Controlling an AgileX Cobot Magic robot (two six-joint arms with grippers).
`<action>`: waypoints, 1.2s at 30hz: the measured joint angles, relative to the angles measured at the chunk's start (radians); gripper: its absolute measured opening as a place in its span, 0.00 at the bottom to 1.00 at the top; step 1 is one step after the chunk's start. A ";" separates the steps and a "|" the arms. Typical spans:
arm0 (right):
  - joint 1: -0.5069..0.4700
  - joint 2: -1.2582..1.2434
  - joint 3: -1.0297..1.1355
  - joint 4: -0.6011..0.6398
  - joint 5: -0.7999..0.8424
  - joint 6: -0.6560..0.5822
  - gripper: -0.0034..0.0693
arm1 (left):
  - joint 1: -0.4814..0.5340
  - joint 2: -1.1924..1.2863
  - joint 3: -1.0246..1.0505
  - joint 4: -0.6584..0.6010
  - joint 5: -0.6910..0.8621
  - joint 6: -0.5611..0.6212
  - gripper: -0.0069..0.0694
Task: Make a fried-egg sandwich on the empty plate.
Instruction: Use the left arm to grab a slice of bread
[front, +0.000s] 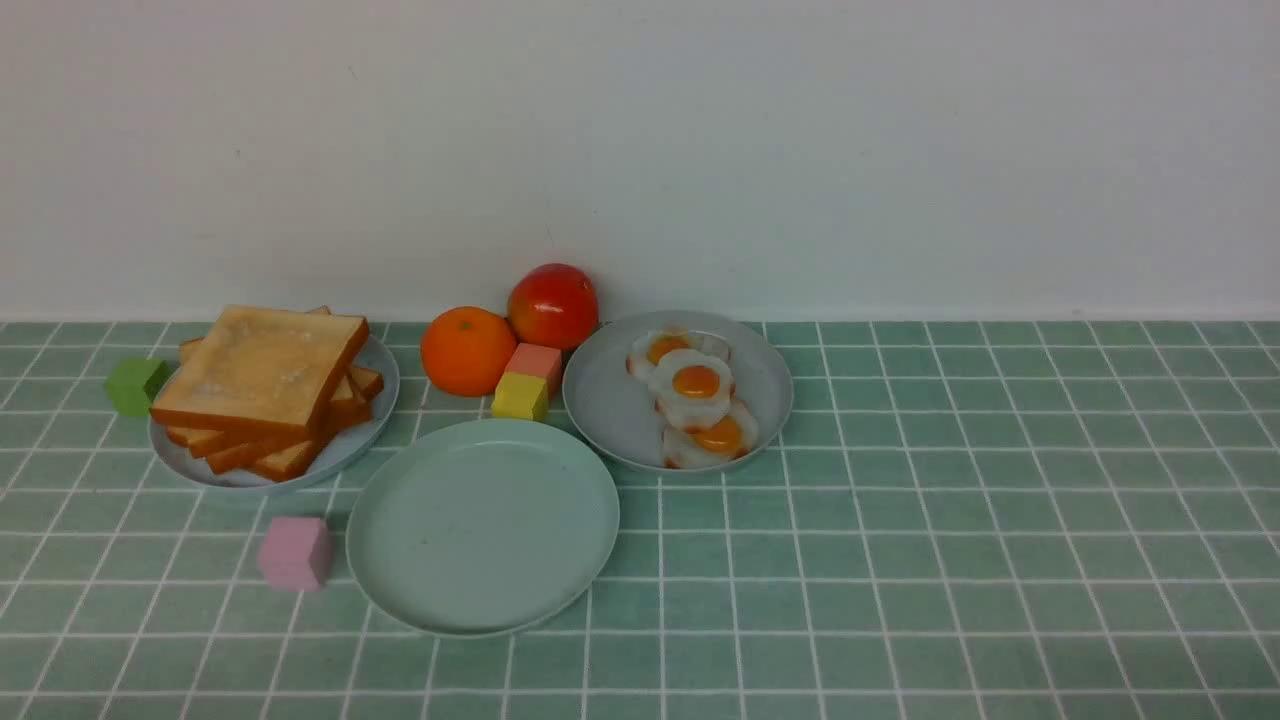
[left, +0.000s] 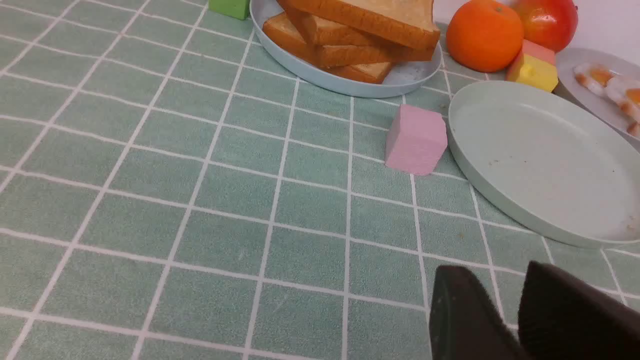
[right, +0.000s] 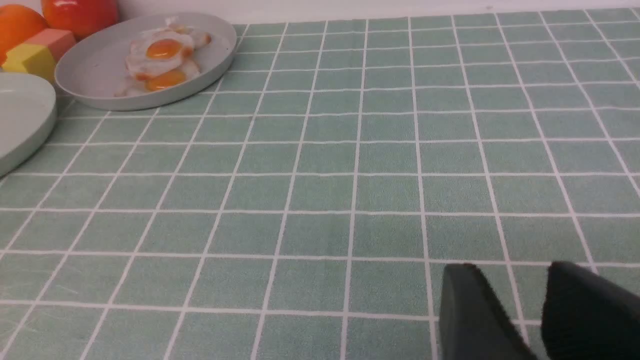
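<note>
"What are you seeing from the front?"

"I'm seeing the toast (front: 262, 365) lying in a loose stack on the blue plate (front: 375, 425), over on the left. The green block (front: 137, 387) is sitting just beside that plate. The green plate (front: 485, 530) is lying bare nearer me, with the pink block (front: 296, 553) standing to its left. Three eggs (front: 696, 388) are overlapping on the grey plate (front: 610, 410), beyond the green plate and to its right."

"And between the outer plates?"

"The orange (front: 468, 350) and the red fruit (front: 555, 306) are sitting side by side near the wall (front: 640, 150). The yellow block (front: 520, 396) is standing in front of the salmon block (front: 537, 365). I'm getting neither gripper in this view."

"Left wrist?"

"I'm looking at the left gripper (left: 495, 285) with its dark fingertips standing moderately apart, gripping nothing. It's hovering over the cloth (left: 240, 200), apart from the toast and the pink block. The green plate is showing its low rim and bare face."

"Right wrist?"

"The right gripper (right: 515, 285) is hanging open over bare cloth, its fingertips standing apart with nothing between them. The eggs are resting on the grey plate, well apart from it, and I'm catching just part of the green plate."
</note>
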 joint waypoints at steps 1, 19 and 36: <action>0.000 0.000 0.000 0.000 0.000 0.000 0.38 | 0.000 0.000 0.000 0.000 0.000 0.000 0.35; 0.000 0.000 0.000 0.000 0.000 0.000 0.38 | 0.000 0.000 0.000 0.006 0.000 0.000 0.37; 0.000 0.000 0.000 0.000 0.000 0.000 0.38 | 0.000 0.000 0.000 -0.416 -0.275 -0.222 0.40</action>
